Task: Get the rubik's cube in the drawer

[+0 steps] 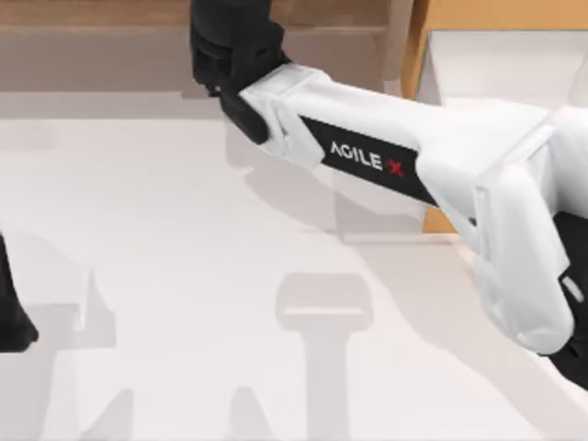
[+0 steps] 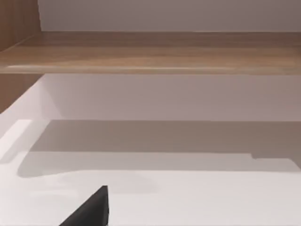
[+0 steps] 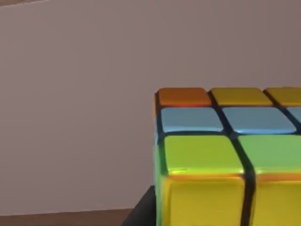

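Observation:
The rubik's cube [image 3: 225,160] sits very close in the right wrist view, with yellow, green, blue and orange tiles in front of a plain pale wall. My right arm reaches across the table toward the back left, and its dark gripper [image 1: 230,60] is over the brown shelf. A dark part of that gripper [image 3: 141,212] lies right beside the cube's lower edge. The drawer [image 1: 514,64] stands at the back right, orange-tan with a white interior, partly covered by the right arm. My left gripper [image 1: 11,317] is parked at the table's left edge.
A brown wooden shelf [image 1: 92,37] runs along the back left of the white table [image 1: 184,276]; its board [image 2: 150,56] also fills the upper part of the left wrist view. The right arm's white links [image 1: 514,202] span the right side above the table.

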`<move>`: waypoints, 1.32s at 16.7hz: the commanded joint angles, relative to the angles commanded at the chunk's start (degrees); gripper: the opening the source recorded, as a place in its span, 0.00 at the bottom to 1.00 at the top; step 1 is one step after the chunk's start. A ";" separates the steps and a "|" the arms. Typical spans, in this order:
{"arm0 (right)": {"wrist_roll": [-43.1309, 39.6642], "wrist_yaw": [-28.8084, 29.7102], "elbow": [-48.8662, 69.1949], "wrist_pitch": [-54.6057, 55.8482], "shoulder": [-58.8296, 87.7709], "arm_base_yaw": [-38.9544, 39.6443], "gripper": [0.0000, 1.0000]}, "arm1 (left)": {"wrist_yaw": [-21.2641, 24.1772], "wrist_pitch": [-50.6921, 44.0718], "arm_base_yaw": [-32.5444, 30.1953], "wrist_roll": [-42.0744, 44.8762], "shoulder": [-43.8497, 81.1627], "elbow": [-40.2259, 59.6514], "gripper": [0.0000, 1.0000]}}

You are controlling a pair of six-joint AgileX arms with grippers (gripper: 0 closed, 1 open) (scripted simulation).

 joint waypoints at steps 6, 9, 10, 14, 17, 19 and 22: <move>0.76 6.08 -7.48 -5.67 -0.59 0.91 0.00 | 0.00 0.00 0.00 0.00 0.00 0.00 1.00; 1.92 6.50 -8.12 -6.65 -1.37 1.22 0.00 | 0.00 0.00 0.00 0.00 0.00 0.00 1.00; 1.92 6.50 -8.12 -6.65 -1.37 1.22 0.00 | 0.00 0.00 0.00 0.00 0.00 0.00 1.00; 2.11 6.12 -7.95 -6.61 -1.25 0.93 0.00 | 0.00 0.00 0.00 0.00 0.00 0.00 1.00; 3.77 2.77 -7.81 -6.93 -2.39 1.78 0.00 | 0.00 0.00 0.00 0.00 0.00 0.00 1.00; 5.82 -1.45 -7.59 -7.65 -4.14 3.00 0.00 | 0.00 0.00 0.00 0.00 0.00 0.00 1.00; 9.72 -9.55 -6.83 -9.59 -8.33 5.21 0.00 | 0.00 0.00 0.00 0.00 0.00 0.00 1.00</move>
